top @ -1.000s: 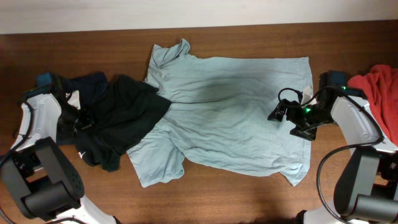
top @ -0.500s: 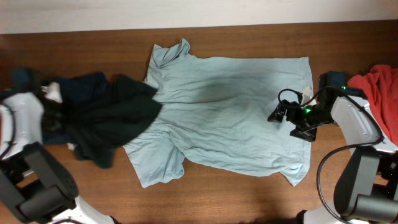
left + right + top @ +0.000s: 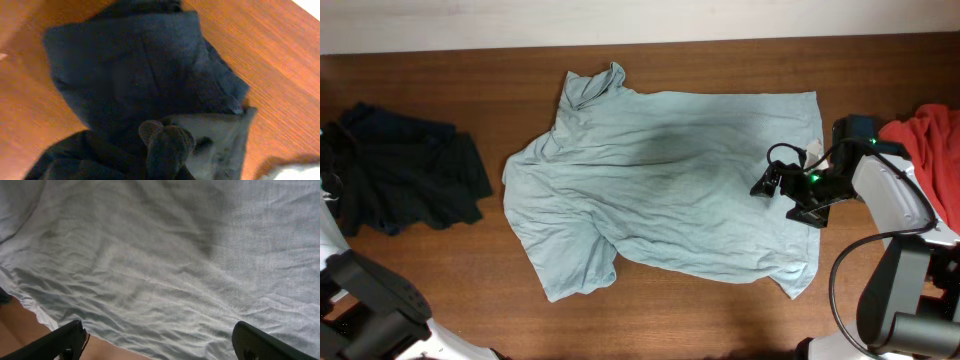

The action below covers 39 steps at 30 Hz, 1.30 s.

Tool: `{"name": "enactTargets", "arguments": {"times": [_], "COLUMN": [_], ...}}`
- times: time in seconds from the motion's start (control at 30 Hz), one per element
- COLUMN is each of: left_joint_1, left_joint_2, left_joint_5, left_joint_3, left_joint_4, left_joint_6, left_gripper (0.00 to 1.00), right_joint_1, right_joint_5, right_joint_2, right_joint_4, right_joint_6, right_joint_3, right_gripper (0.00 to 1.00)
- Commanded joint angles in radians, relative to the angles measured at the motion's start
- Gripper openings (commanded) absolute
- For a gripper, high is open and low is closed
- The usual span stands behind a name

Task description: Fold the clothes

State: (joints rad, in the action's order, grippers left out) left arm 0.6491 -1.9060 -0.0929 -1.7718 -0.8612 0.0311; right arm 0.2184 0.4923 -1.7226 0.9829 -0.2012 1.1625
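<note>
Pinch the limp, light, pale grey-blue short-sleeved T-shirt (image 3: 660, 190) at a hem corner with your splayed, empty right gripper (image 3: 765, 184); I cannot tell the left gripper's (image 3: 165, 149) grip.

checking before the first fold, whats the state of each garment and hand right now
pale grey-blue T-shirt, spread flat, unfolded
navy garment, crumpled, apart from the T-shirt
red garment, bunched in a heap
left hand, shut on navy garment
right hand, open above the T-shirt

Grey-blue T-shirt (image 3: 670, 180) lies spread flat; navy garment (image 3: 405, 180) crumpled left, red one (image 3: 932, 150) right.
</note>
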Motion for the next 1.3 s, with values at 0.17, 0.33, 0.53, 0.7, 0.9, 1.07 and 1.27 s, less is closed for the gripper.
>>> {"name": "enactTargets", "arguments": {"times": [0.17,0.33,0.53,0.7,0.9,1.07,1.27], "left_joint_1": [0.002,0.002,-0.017,-0.131,-0.323,-0.432,-0.496], "left_joint_2": [-0.004,0.004,0.077,0.169,0.188,0.188,0.188], "left_joint_5": [0.161,0.159,-0.117,-0.167,-0.040,-0.052,-0.159], "left_joint_3": [-0.024,-0.069,-0.246,-0.254,-0.208,0.106,0.518], "left_joint_4": [0.034,-0.077,-0.379,-0.539,-0.674,-0.674,-0.431], "left_joint_6": [0.014,0.014,0.003,-0.006,0.055,0.138,0.234], "left_gripper": [0.65,0.66,0.68,0.63,0.61,0.62,0.62], "right_joint_1": [-0.002,-0.002,-0.002,-0.002,-0.002,-0.002,-0.002], "right_joint_5": [0.013,0.013,0.013,0.060,0.015,-0.109,-0.128], "right_joint_2": [0.011,0.011,0.013,0.053,0.147,0.144,0.144], "right_joint_4": [0.000,0.001,0.005,0.023,0.086,0.154,0.146], "right_joint_6": [0.010,0.010,0.011,0.069,0.072,0.036,0.036], "right_joint_3": [0.001,0.001,0.003,0.030,0.048,0.045,0.045], "right_gripper": [0.99,0.99,0.99,0.99,0.99,0.99,0.99]}}
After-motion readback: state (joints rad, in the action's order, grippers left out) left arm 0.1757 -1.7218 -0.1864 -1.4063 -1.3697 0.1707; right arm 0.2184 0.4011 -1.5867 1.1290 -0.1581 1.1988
